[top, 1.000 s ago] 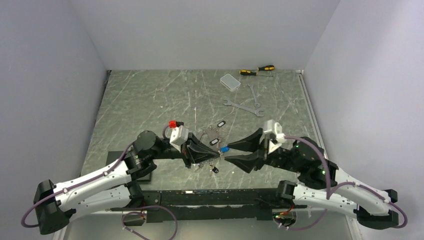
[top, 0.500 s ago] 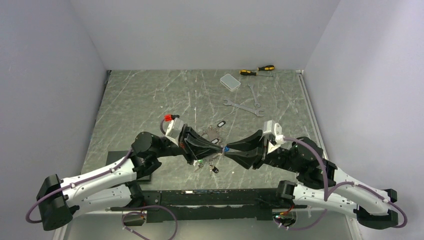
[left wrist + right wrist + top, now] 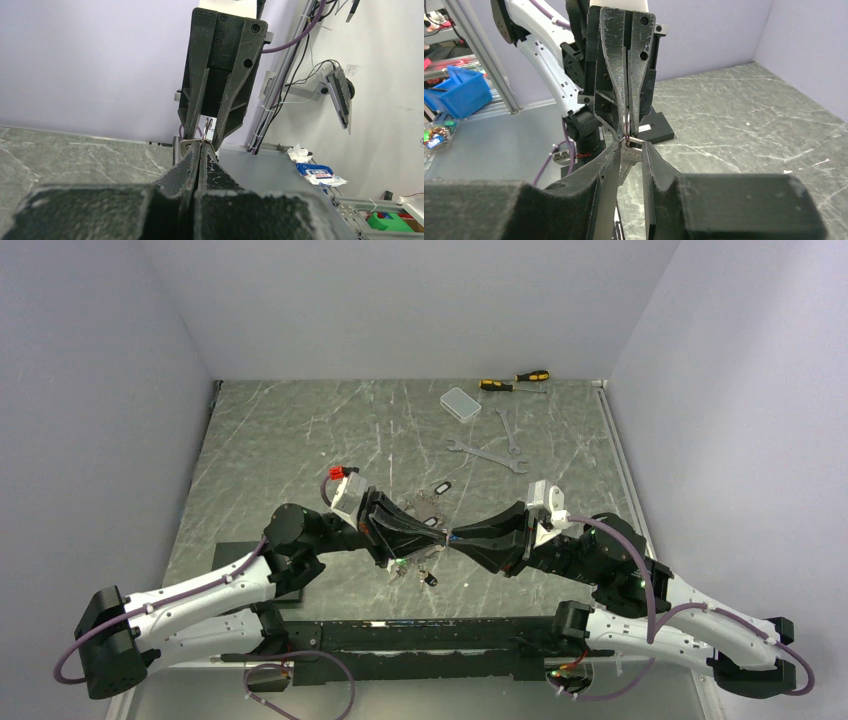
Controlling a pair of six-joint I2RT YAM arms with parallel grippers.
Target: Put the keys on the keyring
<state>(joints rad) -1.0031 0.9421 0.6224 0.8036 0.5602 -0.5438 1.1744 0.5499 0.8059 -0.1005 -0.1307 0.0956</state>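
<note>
Left gripper (image 3: 199, 152) pinched tight on the ring (image 3: 628, 122). Right gripper (image 3: 630, 145) narrow around 1 key (image 3: 633, 154), grip unclear. Other keys (image 3: 443, 487) lie on the table; 2 wrenches (image 3: 487, 455) and a box (image 3: 460, 403) sit well behind.

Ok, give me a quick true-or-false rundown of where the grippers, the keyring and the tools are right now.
1. The left gripper is shut on the keyring. True.
2. Both grippers rest on the table. False: they meet in the air above it.
3. The right gripper has a key between its jaws. True.
4. The screwdrivers lie beside the arm bases. False: they lie at the table's far edge.
5. Two wrenches lie beyond the grippers, untouched. True.
</note>
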